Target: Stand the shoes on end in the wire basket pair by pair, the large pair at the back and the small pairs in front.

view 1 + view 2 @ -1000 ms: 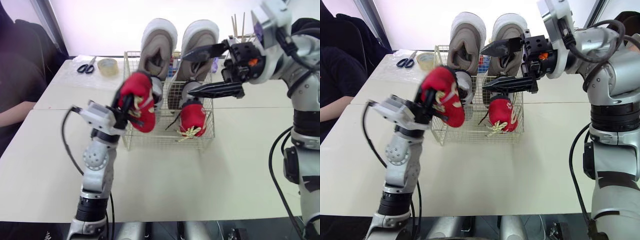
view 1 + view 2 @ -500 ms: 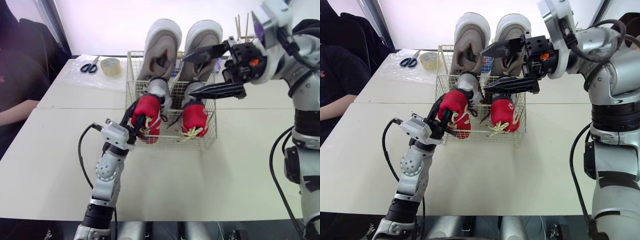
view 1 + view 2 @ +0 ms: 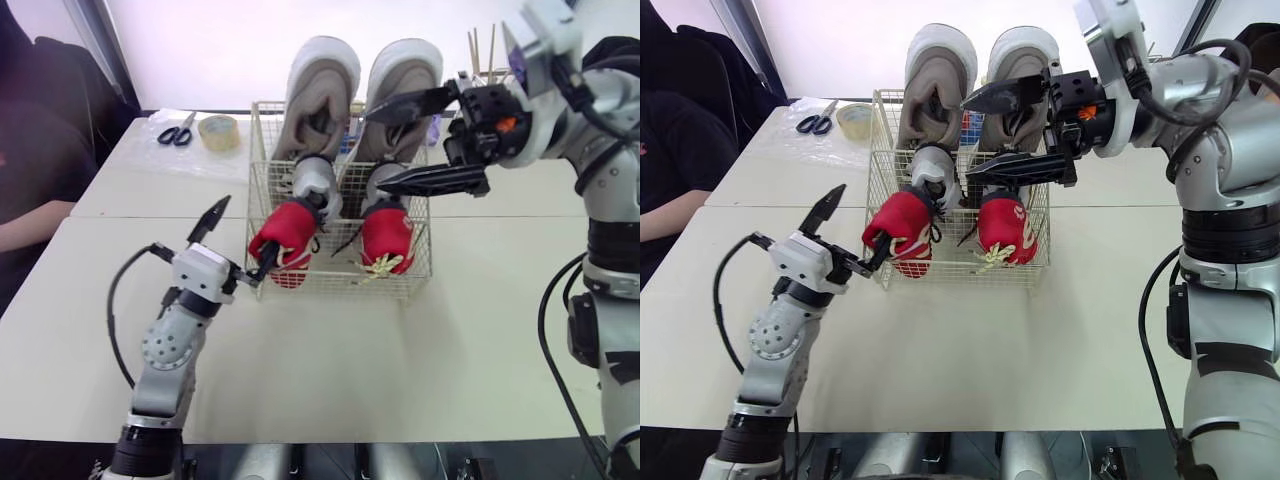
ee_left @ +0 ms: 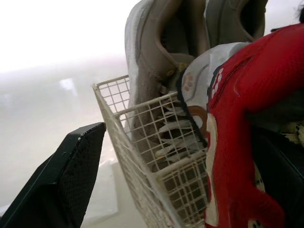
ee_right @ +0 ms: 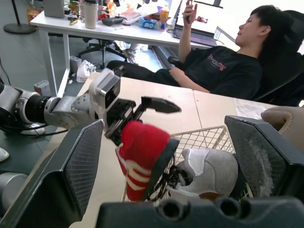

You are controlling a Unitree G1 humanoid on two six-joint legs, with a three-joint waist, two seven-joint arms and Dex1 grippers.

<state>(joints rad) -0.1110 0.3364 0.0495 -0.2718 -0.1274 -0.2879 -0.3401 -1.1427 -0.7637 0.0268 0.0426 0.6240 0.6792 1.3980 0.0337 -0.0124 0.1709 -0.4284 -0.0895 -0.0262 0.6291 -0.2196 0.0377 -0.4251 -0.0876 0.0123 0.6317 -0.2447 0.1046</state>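
The wire basket (image 3: 340,285) stands mid-table. Two large beige shoes (image 3: 320,95) stand on end at its back, and two small grey-white shoes (image 3: 312,180) stand in front of them. A red shoe (image 3: 387,238) stands at the front right. The other red shoe (image 3: 285,235) leans in the front left corner. My left gripper (image 3: 238,243) is open just outside that corner, its lower finger (image 3: 262,268) against this shoe. My right gripper (image 3: 376,148) hangs open above the basket's right half, holding nothing.
Scissors (image 3: 174,131) and a tape roll (image 3: 217,131) lie at the table's far left. Wooden sticks (image 3: 478,50) stand behind the basket on the right. A seated person (image 3: 30,170) is at the left edge.
My left gripper carried the red shoe down into the basket's front left corner, opened wide and drew back a little. The right arm has stayed still.
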